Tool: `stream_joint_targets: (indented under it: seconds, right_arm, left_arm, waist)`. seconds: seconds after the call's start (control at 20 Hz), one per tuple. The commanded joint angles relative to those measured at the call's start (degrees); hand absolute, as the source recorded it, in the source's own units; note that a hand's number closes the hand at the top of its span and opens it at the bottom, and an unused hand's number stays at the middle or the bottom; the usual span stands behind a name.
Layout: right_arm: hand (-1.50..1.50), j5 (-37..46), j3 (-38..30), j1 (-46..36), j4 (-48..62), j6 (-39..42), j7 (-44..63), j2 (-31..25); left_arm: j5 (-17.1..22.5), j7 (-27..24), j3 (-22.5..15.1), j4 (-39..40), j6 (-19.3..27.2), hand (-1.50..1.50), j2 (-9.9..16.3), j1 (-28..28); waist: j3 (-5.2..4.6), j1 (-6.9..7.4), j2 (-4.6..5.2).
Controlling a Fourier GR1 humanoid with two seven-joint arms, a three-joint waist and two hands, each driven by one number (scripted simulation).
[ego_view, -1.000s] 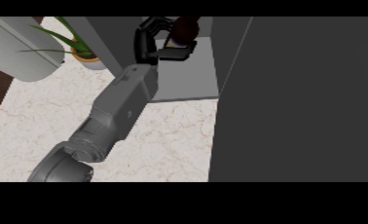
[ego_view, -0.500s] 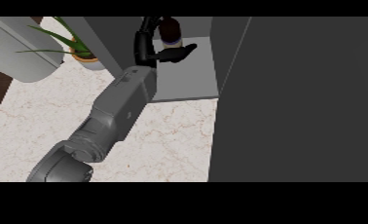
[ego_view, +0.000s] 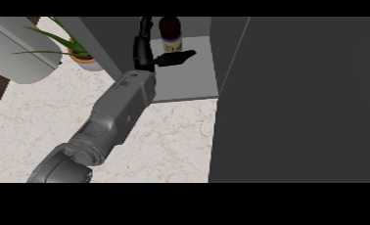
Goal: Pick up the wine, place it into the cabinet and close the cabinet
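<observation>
The cabinet (ego_view: 195,79) is the landmark, filling the upper middle and right of the head view. Its big dark door (ego_view: 296,101) stands open at the right, swung out over the counter and hiding everything on that side. The pale marble counter (ego_view: 173,141) spreads below and to the left of the cabinet. A grey forearm (ego_view: 119,116) rises from the lower left corner and slants up to the cabinet's open front. Left of the cabinet, beside its outer wall, sits a green plant in a small orange pot (ego_view: 86,62), and further left lies a pale rounded object (ego_view: 25,53) whose nature I cannot tell.

Inside the cabinet, the wine (ego_view: 171,35) stands upright on the grey shelf toward the back, a dark bottle with a pale label. The left hand (ego_view: 148,53) is inside the cabinet, just left of the bottle, with fingers straight up and thumb stretched out flat in front of the bottle's base, spread wide and holding nothing. Whether any finger touches the bottle cannot be told.
</observation>
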Motion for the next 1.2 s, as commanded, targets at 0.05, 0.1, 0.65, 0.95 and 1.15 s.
stream_joint_targets:
  seconds: [0.05,0.1,0.65,0.95,1.15]
  right_arm:
    - [-1.50,-2.5,-0.3,1.8,-1.7,0.6,-1.0,0.3]
    - [-1.50,-2.6,-1.6,-1.7,-0.6,0.0,1.1,-0.3]
    - [-1.50,-1.1,1.7,0.8,-0.8,-0.2,-0.7,0.6]
    - [-1.50,-3.8,-0.8,2.4,1.3,1.4,-2.8,-0.8]
    - [-1.50,-0.7,2.4,-1.0,-0.5,-2.5,0.8,0.6]
  left_arm:
    - [0.5,-4.8,1.1,-0.9,-2.3,-1.50,0.9,4.3]
    - [0.7,-2.9,1.5,-0.7,0.3,-1.50,0.1,1.4]
    - [-0.3,-6.2,1.1,-0.9,-7.2,-1.50,-0.4,4.6]
    - [-0.9,-3.3,0.8,-0.5,-9.9,-1.50,-0.4,2.7]
    - [-1.0,-7.1,0.3,-0.6,-12.4,-1.50,-0.4,6.0]
  waist:
    - [-0.13,0.33,0.21]
    - [-0.16,0.18,0.38]
    - [-0.14,0.41,-0.01]
    - [-0.07,0.86,-0.09]
    - [-0.17,1.14,-0.27]
